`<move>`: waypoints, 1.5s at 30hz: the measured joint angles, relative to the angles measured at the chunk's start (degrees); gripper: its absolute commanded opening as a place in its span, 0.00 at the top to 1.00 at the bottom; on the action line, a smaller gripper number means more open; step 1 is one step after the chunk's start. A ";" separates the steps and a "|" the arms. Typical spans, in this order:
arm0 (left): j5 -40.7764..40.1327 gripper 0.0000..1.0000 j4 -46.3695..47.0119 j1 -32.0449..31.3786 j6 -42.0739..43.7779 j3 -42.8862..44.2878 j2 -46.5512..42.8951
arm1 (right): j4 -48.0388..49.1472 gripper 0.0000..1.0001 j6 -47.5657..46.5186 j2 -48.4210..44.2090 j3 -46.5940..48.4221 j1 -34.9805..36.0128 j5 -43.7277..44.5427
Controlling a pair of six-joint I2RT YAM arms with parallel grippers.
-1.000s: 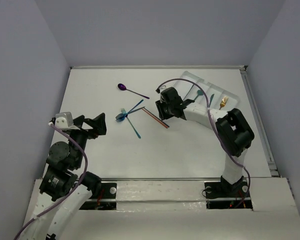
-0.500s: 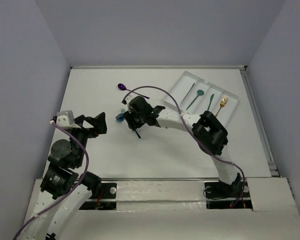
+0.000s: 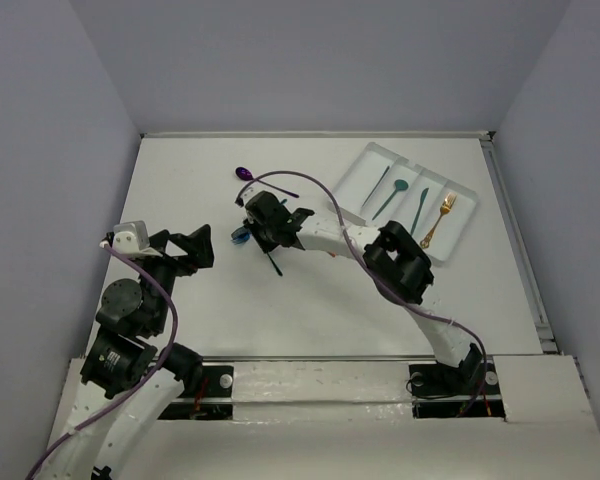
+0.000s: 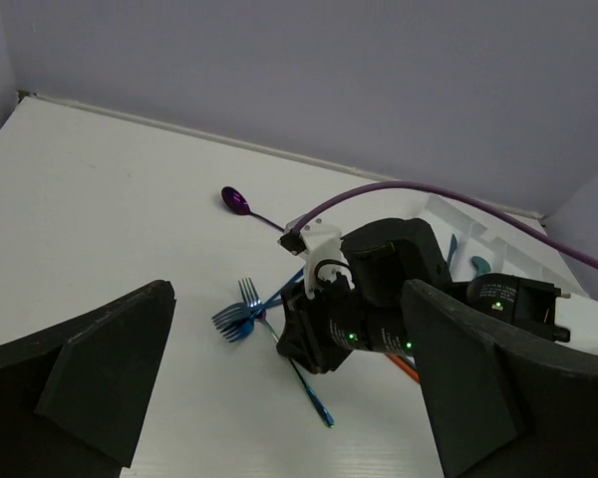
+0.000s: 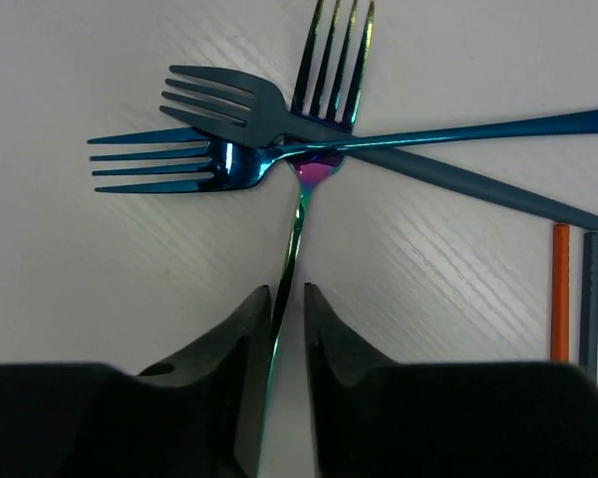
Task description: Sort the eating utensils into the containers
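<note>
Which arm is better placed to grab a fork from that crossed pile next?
Right. The right gripper sits over the crossed forks, jaws straddling the handle of the rainbow fork; the left gripper hangs open, away from the pile.

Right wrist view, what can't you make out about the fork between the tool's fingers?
Right wrist: whether the right tool actually pinches the rainbow fork; its fingers hide the handle's lower end.
Right wrist: the orange stick and dark stick, cut off by the tool's body.
Top external: the crossed forks, mostly hidden under the right arm.
</note>
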 measured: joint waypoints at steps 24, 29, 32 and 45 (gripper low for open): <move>0.37 0.01 0.02 0.00 0.02 0.00 -0.96 | -19.63 1.00 0.22 -8.90 -5.75 1.05 -0.79; 0.42 0.01 0.02 0.00 0.02 0.00 -1.64 | -21.53 1.00 0.68 -9.16 -7.19 2.12 -1.07; 0.42 0.01 0.02 0.00 0.02 0.00 -1.84 | -19.82 0.83 1.99 -10.08 -10.71 2.51 -1.90; 0.42 0.01 0.02 0.00 0.02 0.00 -1.86 | -16.06 0.47 4.90 -13.27 -12.55 2.40 1.77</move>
